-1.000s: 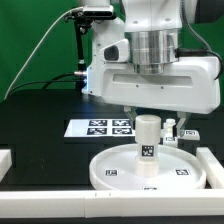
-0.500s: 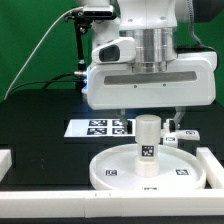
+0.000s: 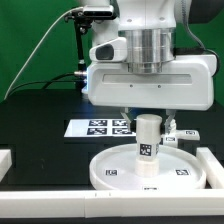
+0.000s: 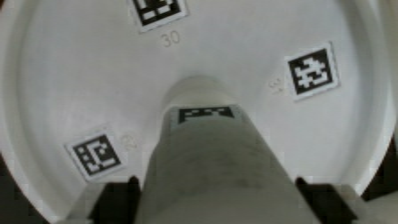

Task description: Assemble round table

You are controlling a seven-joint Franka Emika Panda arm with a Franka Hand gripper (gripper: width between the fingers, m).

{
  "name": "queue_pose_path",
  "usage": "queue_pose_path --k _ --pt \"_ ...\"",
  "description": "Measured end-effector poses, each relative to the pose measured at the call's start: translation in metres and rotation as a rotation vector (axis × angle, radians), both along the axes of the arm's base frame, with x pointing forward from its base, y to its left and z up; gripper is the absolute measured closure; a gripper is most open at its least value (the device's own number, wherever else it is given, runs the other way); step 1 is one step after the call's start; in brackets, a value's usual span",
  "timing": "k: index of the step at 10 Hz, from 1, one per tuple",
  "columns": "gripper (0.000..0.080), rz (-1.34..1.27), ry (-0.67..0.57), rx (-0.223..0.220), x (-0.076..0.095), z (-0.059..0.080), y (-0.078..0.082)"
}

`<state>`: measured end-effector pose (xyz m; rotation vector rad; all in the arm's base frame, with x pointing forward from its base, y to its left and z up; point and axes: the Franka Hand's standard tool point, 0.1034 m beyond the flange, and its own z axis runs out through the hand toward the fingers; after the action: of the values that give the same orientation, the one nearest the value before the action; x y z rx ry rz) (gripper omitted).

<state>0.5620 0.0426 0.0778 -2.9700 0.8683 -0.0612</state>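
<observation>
While the gripper [image 3: 148,121] hangs low over the disc [image 3: 112,176], its jaws are most likely closed on the leg, one finger on each side. In the wrist view the dark fingers [image 4: 118,198] sit at either flank of the leg [image 4: 214,165], close to it. Whether a pad brushes the plastic is hard to say there. The exterior view seems to show the fingers against the leg, so it is most likely clamped.

The leg stands upright near the middle of the disc [image 4: 71,90], its foot on the flat face inside the rim. A small square tag [image 3: 146,151] shows low on the side of the leg. More tags [image 4: 313,72] lie flat on the disc around it.

The disc rests on the black table [image 3: 40,130], near the front. White rails [image 3: 100,205] border it in front and on both sides in the exterior view. Behind the disc, toward the exterior view's left, lies the marker board [image 3: 98,127], apart from the rim.
</observation>
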Motion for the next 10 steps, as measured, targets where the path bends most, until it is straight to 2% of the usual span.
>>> queue_pose_path --k 2,3,5,6,8,9,10 --pt "0.0389 -0.35 -0.004 0.033 0.0 -0.0015 -0.0006" --pt "0.0389 -0.656 -0.013 0.083 -0.0005 -0.0021 -0.0014" --pt "0.0389 -0.92 0.005 0.136 -0.0008 -0.0023 -0.0009" --pt "0.0389 -0.91 0.004 0.134 -0.0009 -0.0024 -0.0005" --pt "0.0197 -0.874 0.002 0.131 -0.001 -0.0028 -0.0009" --pt "0.0197 -0.667 -0.014 0.11 -0.0002 -0.0022 -0.0029" --pt "0.0159 -0.459 -0.019 0.093 -0.0016 -0.0027 -0.0025"
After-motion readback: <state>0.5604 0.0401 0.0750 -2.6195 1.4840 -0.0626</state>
